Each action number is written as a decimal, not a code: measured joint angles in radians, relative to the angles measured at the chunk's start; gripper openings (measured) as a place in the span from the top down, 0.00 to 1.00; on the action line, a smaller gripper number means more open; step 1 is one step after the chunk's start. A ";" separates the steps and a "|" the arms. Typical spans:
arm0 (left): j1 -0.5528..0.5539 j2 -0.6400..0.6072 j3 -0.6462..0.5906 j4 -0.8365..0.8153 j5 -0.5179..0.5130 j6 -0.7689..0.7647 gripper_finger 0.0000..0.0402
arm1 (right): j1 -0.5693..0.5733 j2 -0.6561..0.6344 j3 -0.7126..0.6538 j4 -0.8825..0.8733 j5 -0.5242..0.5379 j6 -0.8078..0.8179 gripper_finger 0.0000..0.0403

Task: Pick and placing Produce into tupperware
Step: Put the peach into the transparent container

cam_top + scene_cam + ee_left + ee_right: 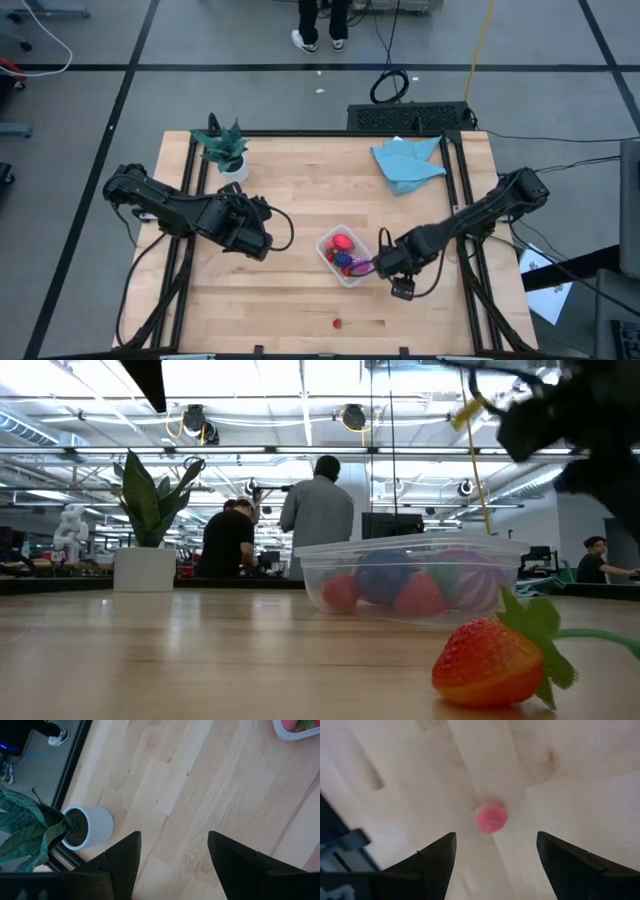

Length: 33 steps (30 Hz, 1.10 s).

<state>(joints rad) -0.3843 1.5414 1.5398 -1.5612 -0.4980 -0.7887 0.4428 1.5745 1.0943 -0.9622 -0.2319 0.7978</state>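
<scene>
The clear tupperware [342, 256] stands on the wooden table right of centre, with red, purple and magenta produce inside; the low view shows it as well [410, 575]. One small red strawberry [337, 323] lies alone on the boards near the front edge [490, 660]. My right gripper [385, 268] hangs open above the table just right of the tub and points down; its wrist view has the strawberry [492, 817] on the boards beyond its open fingers [496, 837]. My left gripper [262, 240] waits open, left of the tub [174, 837].
A potted green plant [225, 150] stands at the far left corner and also shows in the left wrist view [87, 826]. A blue cloth [405, 162] lies at the far right. Black frame rails [470, 270] run along both table sides. People stand in the room behind.
</scene>
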 joint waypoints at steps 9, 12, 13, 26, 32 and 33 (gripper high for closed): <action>0.000 0.000 0.000 0.006 0.000 -0.002 0.41 | 0.002 -0.001 -0.173 0.139 -0.010 0.028 0.33; 0.000 0.000 0.000 0.016 0.000 -0.002 0.41 | 0.003 0.001 -0.188 0.169 -0.007 0.029 0.33; 0.000 0.000 0.000 0.019 0.000 -0.002 0.41 | 0.003 0.001 -0.191 0.185 -0.003 0.028 0.33; 0.000 0.000 0.000 0.022 0.001 -0.002 0.41 | -0.011 0.000 -0.201 0.251 0.000 0.025 0.33; 0.000 0.000 0.000 0.022 0.002 -0.001 0.41 | -0.049 0.000 -0.201 0.253 0.000 -0.003 0.33; 0.000 0.000 0.000 0.022 0.002 -0.002 0.41 | -0.056 0.000 -0.201 0.255 0.001 -0.010 0.33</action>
<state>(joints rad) -0.3843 1.5414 1.5398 -1.5394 -0.4965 -0.7902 0.3868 1.5749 0.8936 -0.7068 -0.2308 0.7873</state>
